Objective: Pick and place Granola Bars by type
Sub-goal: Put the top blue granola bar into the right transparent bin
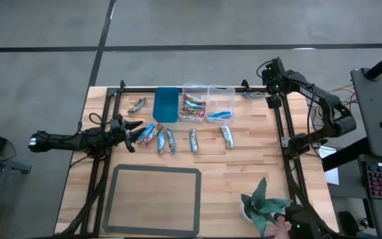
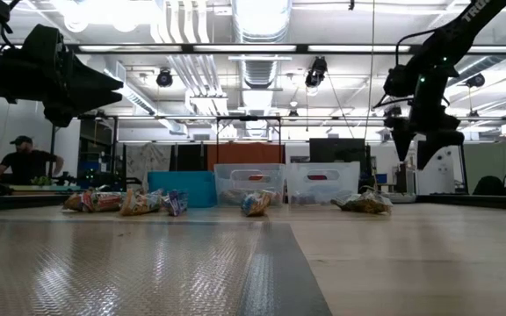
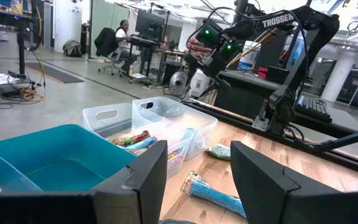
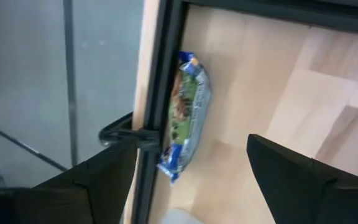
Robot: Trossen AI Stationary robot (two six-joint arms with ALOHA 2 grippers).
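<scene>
Currently | right gripper [image 4: 188, 177] hung jaws wide, empty, over green-wrapped bar [image 4: 186, 115] against back frame rail [image 4: 157, 74] | left gripper [image 3: 197, 180] part-open, empty, near bar row [image 1: 171, 139] | 2 clear bins [image 1: 207, 103] held bars

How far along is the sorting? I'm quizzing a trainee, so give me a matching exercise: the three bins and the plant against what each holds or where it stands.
Things:
1. teal bin
2. middle clear bin
3. right-hand clear bin
4. potted plant

States:
A. holds blue granola bars
B. stands far from all the bins
C. empty
D. holds reddish-brown granola bars

Pairs: 1-C, 2-D, 3-A, 4-B
</scene>
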